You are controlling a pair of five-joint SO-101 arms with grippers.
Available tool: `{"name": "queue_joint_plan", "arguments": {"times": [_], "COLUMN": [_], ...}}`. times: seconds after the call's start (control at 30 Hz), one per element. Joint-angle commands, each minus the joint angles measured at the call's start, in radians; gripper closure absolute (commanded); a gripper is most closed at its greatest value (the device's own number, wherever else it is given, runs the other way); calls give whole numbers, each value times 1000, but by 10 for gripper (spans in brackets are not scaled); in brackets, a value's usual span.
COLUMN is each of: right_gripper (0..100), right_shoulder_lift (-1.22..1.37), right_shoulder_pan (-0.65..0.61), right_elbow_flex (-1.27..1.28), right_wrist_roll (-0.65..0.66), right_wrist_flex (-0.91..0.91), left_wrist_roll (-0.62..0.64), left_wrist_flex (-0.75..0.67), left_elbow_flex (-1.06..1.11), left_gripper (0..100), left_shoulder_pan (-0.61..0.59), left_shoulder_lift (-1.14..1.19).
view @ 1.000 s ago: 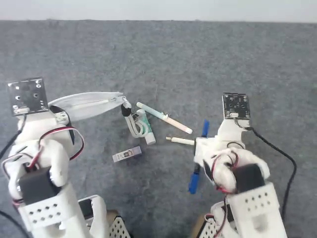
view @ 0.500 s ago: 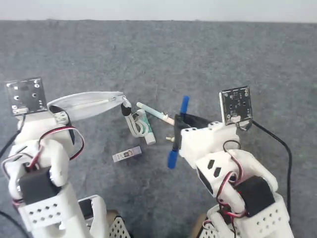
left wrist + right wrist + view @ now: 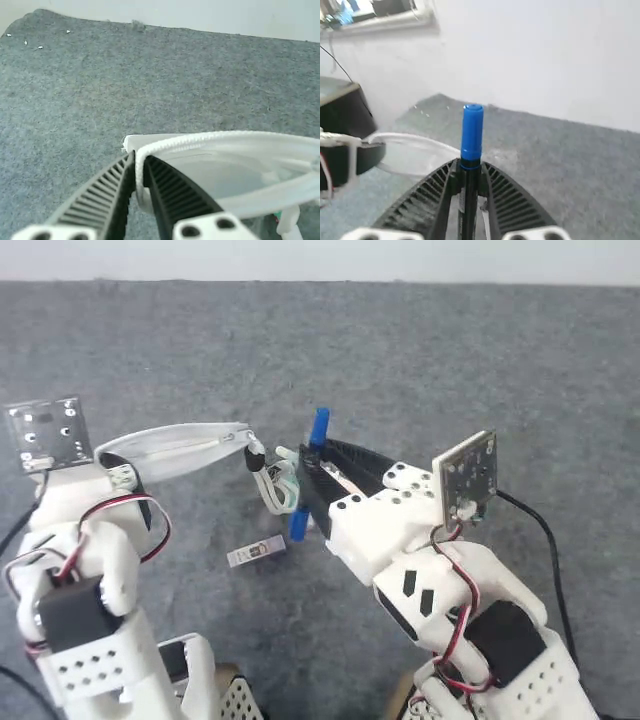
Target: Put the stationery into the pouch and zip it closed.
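Now right jaws clamped on blue pen (image 3: 319, 430), near pouch (image 3: 180, 450) mouth; left jaws pinching pouch rim; grey carpet (image 3: 450, 350) beyond.

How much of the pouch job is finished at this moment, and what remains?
Done: the left gripper holds the rim of the open pouch. In hand: the right gripper grips the blue pen, above the table near the pouch's mouth. Left: that pen, the small grey block and the green-and-white item must go in, then the zip.
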Motion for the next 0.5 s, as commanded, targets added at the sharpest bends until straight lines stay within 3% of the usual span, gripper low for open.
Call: {"name": "queue_joint_plan", "arguments": {"times": [0.0, 0.2, 0.47], "right_gripper": [992, 992, 992], "right_shoulder_lift": [-10, -10, -1], "right_shoulder_pan": [-16, -16, -16], "right_elbow_flex": [-60, -58, -43], "right_wrist_roll": [14, 14, 6], "right_wrist_flex": [-105, -257, -423], "left_wrist_roll": [15, 15, 15], "left_wrist_flex": [-18, -18, -18], "left_elbow_flex": [-2, 2, -1], "left_gripper": [988, 988, 988], "left_shoulder_pan": [8, 95, 101], "left_shoulder_lift": [14, 15, 15]}}
